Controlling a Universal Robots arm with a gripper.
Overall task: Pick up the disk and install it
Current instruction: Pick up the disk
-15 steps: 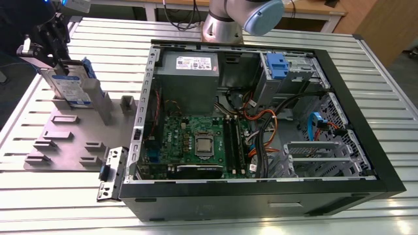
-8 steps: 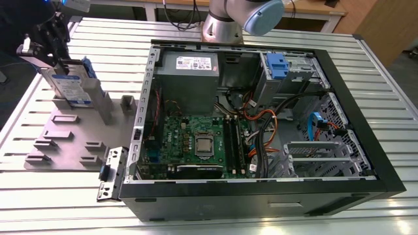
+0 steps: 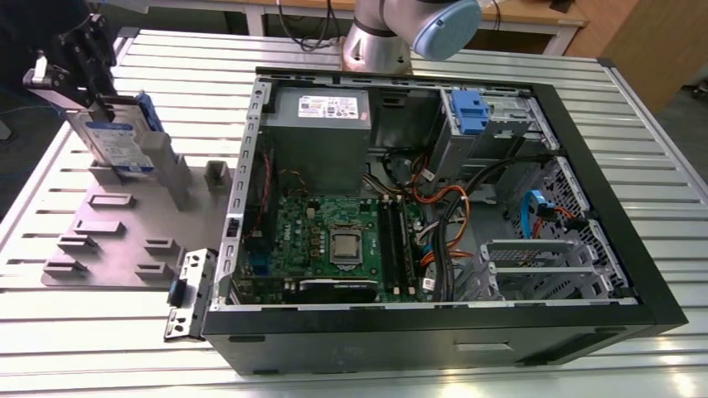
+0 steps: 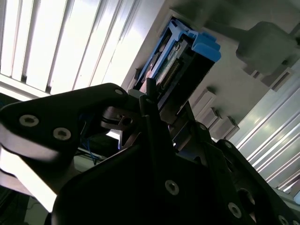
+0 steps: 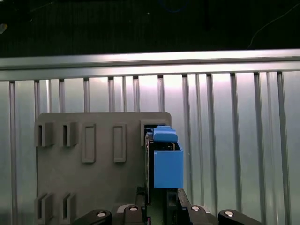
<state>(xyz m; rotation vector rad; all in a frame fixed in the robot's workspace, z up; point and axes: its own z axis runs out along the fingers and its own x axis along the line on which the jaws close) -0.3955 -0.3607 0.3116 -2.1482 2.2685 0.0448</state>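
So far, your gripper [image 3: 94,104] is clamped on the disk [image 3: 119,139] — upright at the grey fixture plate [image 3: 122,228], about ten o'clock from the open computer case [image 3: 443,332] in the exterior view — so the whole install looks left to do.

Bright, even room light. In the exterior view the desk [image 3: 188,54] glares white around the disk [image 3: 116,139], shadows soft. In the second wrist view the tool [image 4: 157,101] beside the disk is a dark silhouette against blown-out desk slats.
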